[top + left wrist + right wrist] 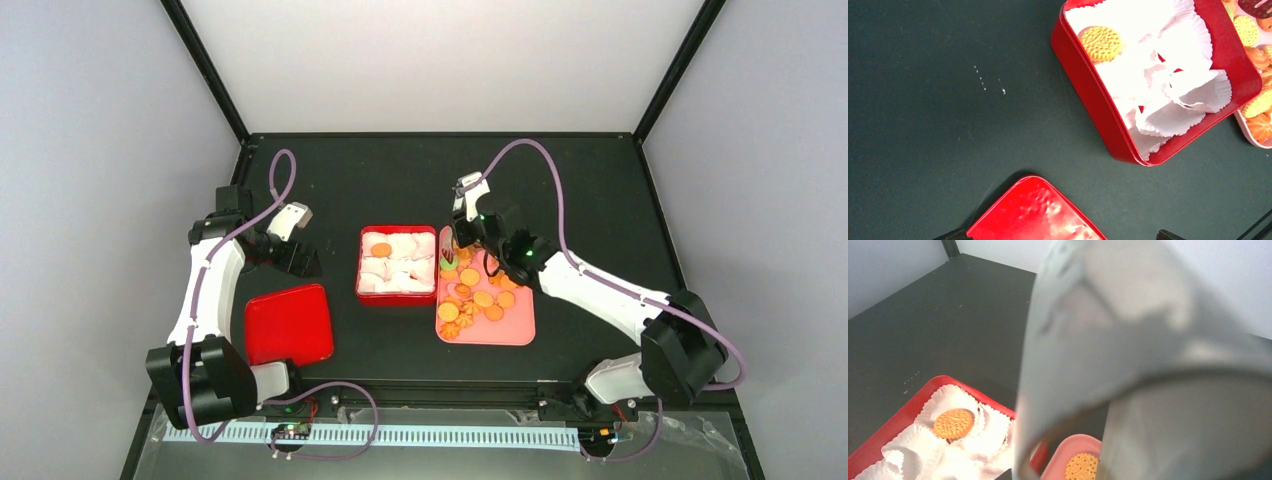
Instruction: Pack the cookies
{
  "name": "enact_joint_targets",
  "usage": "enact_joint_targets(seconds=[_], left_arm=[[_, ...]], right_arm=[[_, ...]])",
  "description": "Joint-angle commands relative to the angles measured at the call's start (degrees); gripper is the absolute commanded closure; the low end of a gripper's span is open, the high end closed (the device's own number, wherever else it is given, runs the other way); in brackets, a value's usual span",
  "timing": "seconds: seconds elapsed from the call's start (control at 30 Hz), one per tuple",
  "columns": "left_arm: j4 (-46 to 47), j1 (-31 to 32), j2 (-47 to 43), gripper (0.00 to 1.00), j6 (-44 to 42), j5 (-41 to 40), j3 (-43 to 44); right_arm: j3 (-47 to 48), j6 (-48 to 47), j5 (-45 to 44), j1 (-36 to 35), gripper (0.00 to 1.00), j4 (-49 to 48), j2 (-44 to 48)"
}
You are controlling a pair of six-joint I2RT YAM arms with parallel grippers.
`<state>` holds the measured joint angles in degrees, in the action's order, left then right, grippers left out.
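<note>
One cookie (381,249) sits in the tin's (398,299) far-left cup (943,396); more cookies (470,277) crowd the tray (515,328) just right. Right gripper (478,225) clamps tongs (1128,340) over the tray's far end. Left gripper (300,264) hangs wide open, empty, left of the tin.

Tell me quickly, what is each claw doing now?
Left claw: open, empty.
Right claw: closed on the metal tongs, it seems.
</note>
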<state>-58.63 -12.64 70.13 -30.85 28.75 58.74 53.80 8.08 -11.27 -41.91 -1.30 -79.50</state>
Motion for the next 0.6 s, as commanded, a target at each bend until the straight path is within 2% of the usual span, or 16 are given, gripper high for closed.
enact_joint_targets(seconds=[0.0, 0.2, 0.57], left_arm=[[-0.78, -0.33, 0.12, 0.01, 0.44, 1.37, 2.23], [-0.75, -0.32, 0.78, 0.01, 0.65, 1.35, 2.58], [-1.61, -0.3, 0.89, 0.01, 0.97, 0.91, 3.98]], right_arm=[[-0.65, 1.4, 0.17, 0.19, 0.55, -3.97, 0.55], [-1.58, 2.19, 2.89, 0.18, 0.55, -4.75, -0.65], [-0.41, 1.26, 2.73, 0.21, 0.6, -6.73, -6.26]])
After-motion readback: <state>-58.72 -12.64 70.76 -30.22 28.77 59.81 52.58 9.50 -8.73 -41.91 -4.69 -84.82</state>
